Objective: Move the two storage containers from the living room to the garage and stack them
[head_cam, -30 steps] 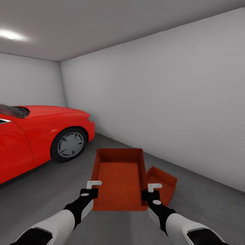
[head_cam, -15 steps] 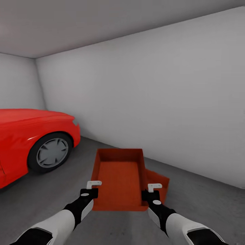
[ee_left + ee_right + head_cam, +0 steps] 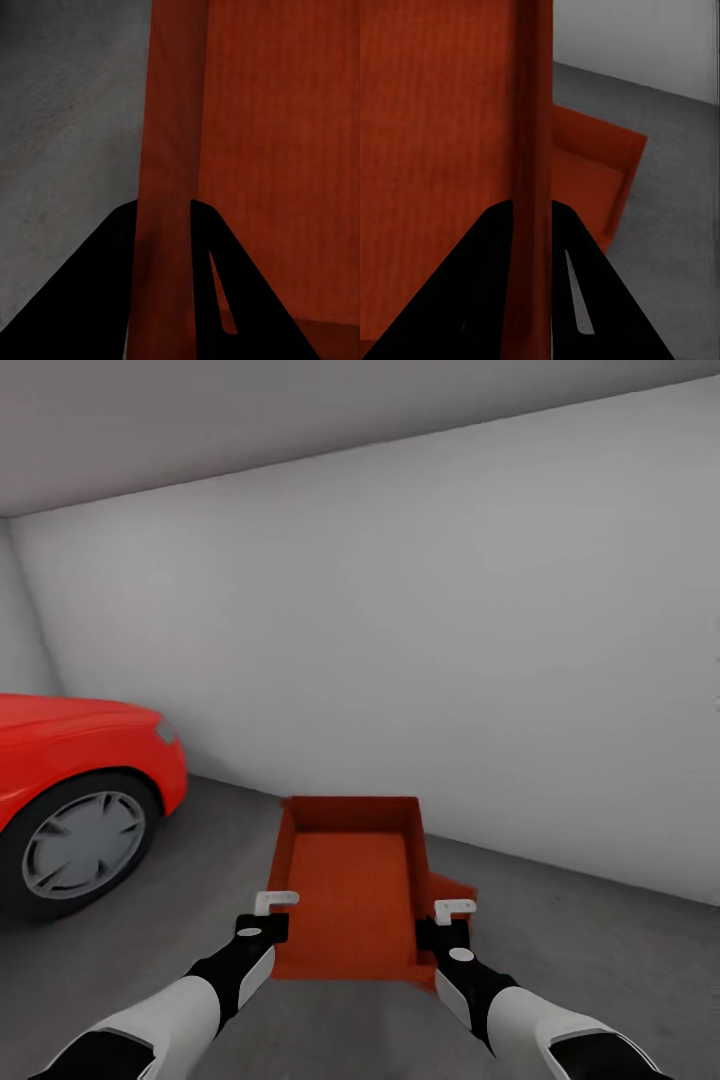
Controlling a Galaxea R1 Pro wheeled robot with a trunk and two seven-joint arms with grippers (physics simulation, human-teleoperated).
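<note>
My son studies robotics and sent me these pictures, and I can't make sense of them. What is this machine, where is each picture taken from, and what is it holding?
This is a simulated two-armed robot on wheels, in a garage. The big picture comes from a camera on its head, looking down over both arms. The left gripper and the right gripper each pinch a side wall of an orange-red rectangular plastic bin, lidless, carried between them.

The two small pictures come from cameras on the wrists. Each looks along two dark fingers clamped on a bin wall.

On the dark grey concrete floor lies a second orange-red bin, mostly hidden behind the carried one. At the left stands a red car, before a pale grey wall.
</note>
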